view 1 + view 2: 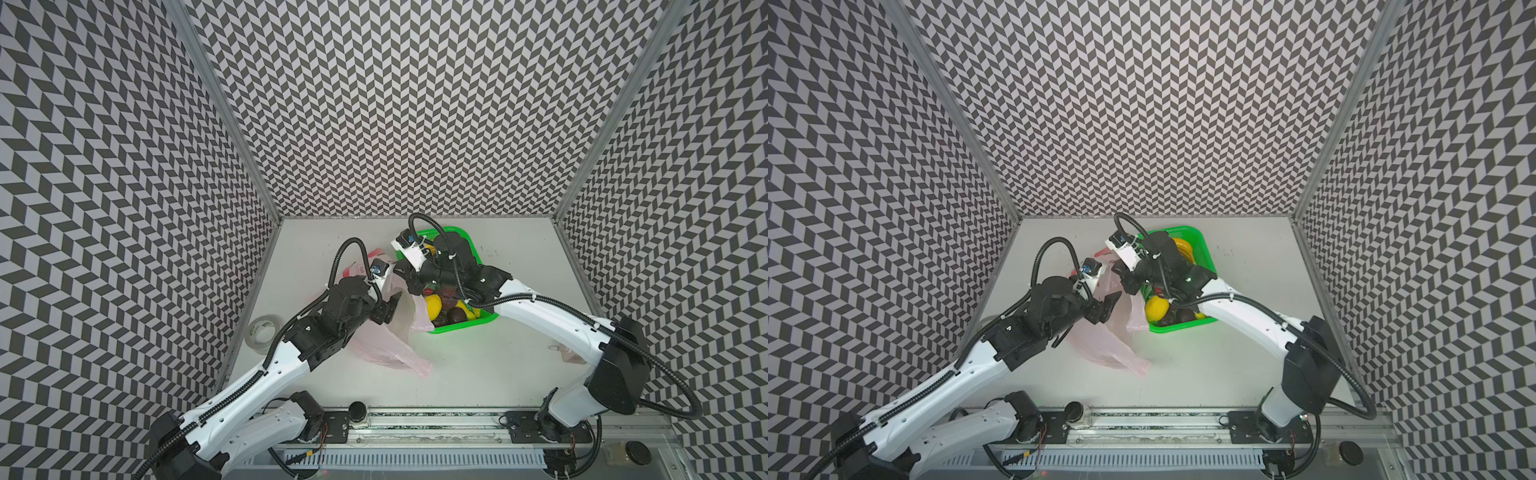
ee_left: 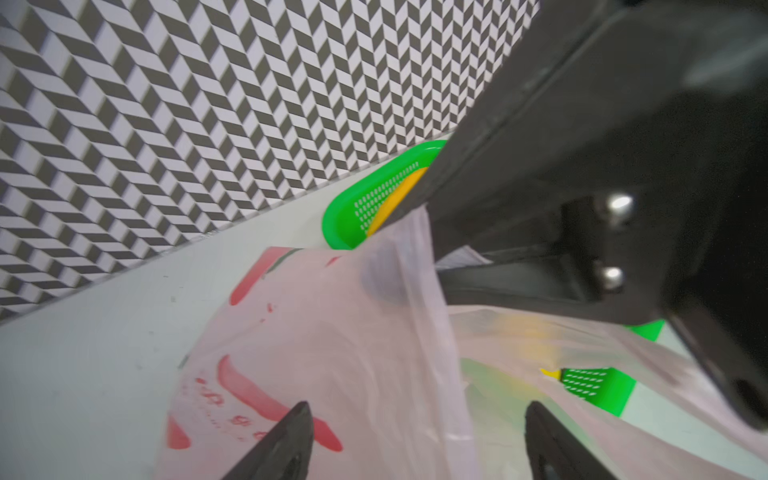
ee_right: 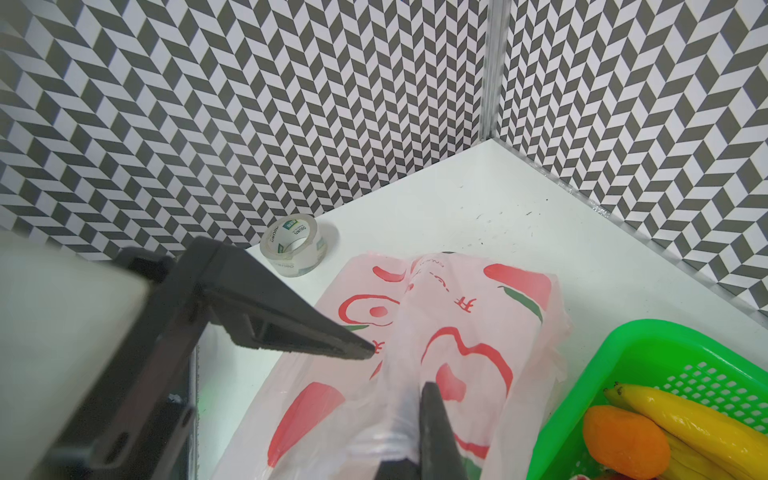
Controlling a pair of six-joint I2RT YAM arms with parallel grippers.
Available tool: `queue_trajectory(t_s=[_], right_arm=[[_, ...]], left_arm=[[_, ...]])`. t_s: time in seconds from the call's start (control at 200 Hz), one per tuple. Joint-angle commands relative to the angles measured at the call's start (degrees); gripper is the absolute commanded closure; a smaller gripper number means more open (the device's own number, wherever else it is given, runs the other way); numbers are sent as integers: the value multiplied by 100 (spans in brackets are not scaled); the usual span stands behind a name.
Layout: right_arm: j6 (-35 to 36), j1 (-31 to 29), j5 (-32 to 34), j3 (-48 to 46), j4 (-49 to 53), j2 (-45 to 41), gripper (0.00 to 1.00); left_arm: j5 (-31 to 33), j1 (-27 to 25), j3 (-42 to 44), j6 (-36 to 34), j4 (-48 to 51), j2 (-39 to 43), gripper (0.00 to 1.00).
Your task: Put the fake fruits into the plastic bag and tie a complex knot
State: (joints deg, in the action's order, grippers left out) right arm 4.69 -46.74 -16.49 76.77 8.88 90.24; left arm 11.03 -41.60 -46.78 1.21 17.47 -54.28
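Bag point(image 1: 382, 349): limp on counter point(image 1: 478, 374), touching basket point(image 1: 461, 329). Fruits point(image 1: 433, 305): inside basket, none bagged. Right jaws: clamped on bag film at basket edge. Left jaws: wide, astride a fold beside basket. Risk: thin film slipping or tearing under opposed pull.

The thin pale-pink plastic bag with red fruit prints point(image 3: 457, 332) is translucent and softly shiny, creased where it bunches, and the bright green plastic mesh basket point(image 3: 648, 353) is smooth and glossy, its walls punched with small holes. The yellow plastic bananas point(image 3: 685, 419) gleam with hard highlights, while the round orange fruit point(image 3: 623, 440) looks duller and faintly pebbled (its skin is a little blurred). The clear tape roll point(image 3: 311, 257) is glassy, and the white tabletop point(image 3: 478, 199) is smooth, matt and flecked with dark specks.
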Motion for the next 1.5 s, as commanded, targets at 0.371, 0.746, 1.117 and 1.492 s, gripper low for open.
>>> queue_trajectory(t_s=[0.371, 0.746, 1.117, 1.492], right_arm=[[225, -2, -405, 152, 260, -343, 71], [-678, 25, -109, -481, 653, -1928, 5], [-667, -400, -401, -3435, -1119, -4096, 1], [407, -716, -269, -4962, -3441, -3846, 1]], left_arm=[[714, -9, -460, -71, 468, -57, 94], [593, 121, -1957, 139, 2163, -553, 100], [-244, 533, -2379, -19, 2312, -788, 100], [-794, 785, -2415, -93, 2265, -758, 100]])
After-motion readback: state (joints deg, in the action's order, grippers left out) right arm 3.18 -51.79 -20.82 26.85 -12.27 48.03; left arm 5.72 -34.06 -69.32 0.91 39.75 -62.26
